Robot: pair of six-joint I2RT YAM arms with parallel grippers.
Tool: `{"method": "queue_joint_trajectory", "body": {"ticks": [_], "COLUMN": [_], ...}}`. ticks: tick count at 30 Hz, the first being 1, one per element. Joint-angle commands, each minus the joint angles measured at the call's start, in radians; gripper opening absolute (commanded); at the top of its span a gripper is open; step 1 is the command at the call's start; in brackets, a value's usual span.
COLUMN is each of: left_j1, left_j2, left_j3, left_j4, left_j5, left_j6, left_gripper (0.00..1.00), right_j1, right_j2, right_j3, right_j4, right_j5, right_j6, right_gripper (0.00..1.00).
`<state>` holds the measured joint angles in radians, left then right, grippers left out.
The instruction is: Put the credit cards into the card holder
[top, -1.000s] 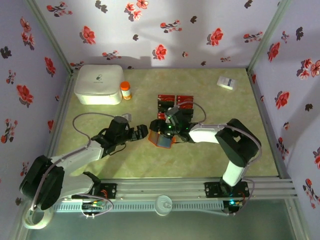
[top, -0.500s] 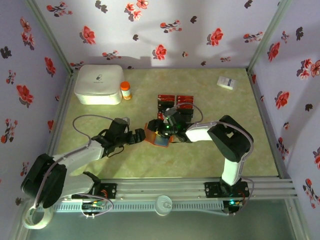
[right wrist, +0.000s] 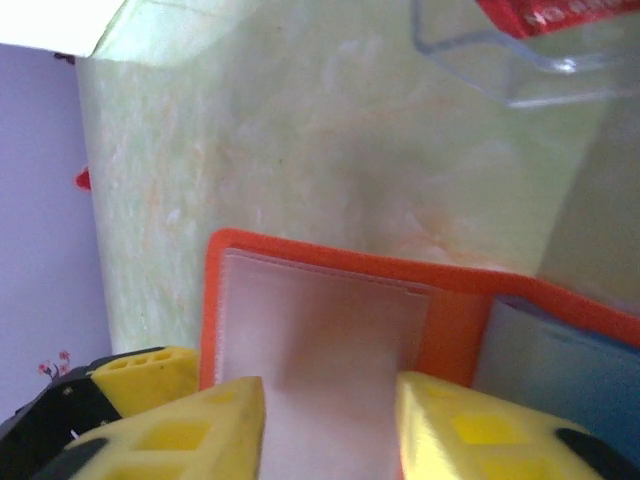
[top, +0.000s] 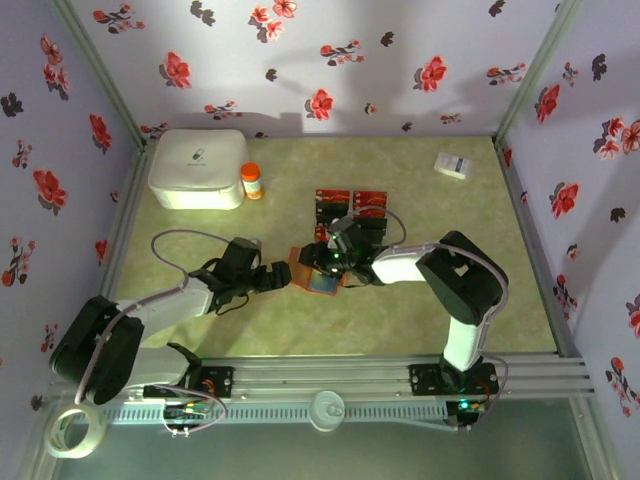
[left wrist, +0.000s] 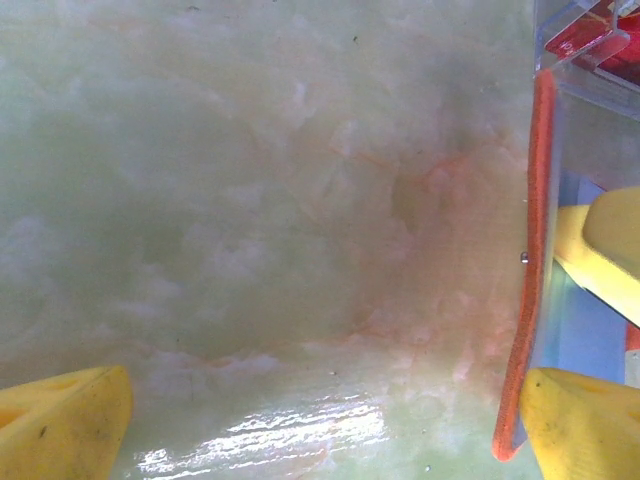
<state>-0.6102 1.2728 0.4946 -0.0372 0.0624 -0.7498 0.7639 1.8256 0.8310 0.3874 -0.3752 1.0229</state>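
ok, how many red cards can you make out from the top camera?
4 red cards: far-left, far-right, near-left, near-right, all just beyond the right arm. Others may be hidden under it.

card holder [right wrist: 320, 320]: matt cloth; table [left wrist: 250, 200]: smooth, glossy sheen.

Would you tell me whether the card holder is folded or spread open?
Spread open: the card holder shows both inner panels, pale and bluish-grey, inside its orange rim.
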Motion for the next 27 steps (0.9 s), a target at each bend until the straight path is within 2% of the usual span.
{"method": "queue_joint_trajectory", "body": {"ticks": [1, 3, 6, 12, 27], "left_j1": [0.007, 0.007, 0.007, 0.008, 0.007], "left_j2": [-0.044, -0.063, -0.088, -0.054, 0.249], "left_j3": [0.004, 0.007, 0.023, 0.089, 0.287], "left_j4": [0.01, 0.006, -0.013, -0.059, -0.104], "left_j5": [-0.025, -0.027, -0.026, -0.008, 0.046], "left_j6": [0.0, -0.003, 0.004, 0.036, 0.119], "left_gripper": [1.0, 1.0, 1.0, 1.0, 1.0], "right_j1": [0.0, 0.0, 0.0, 0.006, 0.009], "right_j2": [-0.022, -0.02, -0.018, -0.004, -0.005], "right_j3": [-0.012, -0.005, 0.012, 0.055, 0.046], "right_j4": [-0.041, -0.069, -0.122, -0.231, -0.22], "right_j5": [-0.016, -0.015, -0.006, -0.002, -0.003], "right_j6": [-0.013, -0.027, -0.053, -0.106, -0.097], "right_gripper": [0.3, 0.2, 0.14, 0.13, 0.14]}}
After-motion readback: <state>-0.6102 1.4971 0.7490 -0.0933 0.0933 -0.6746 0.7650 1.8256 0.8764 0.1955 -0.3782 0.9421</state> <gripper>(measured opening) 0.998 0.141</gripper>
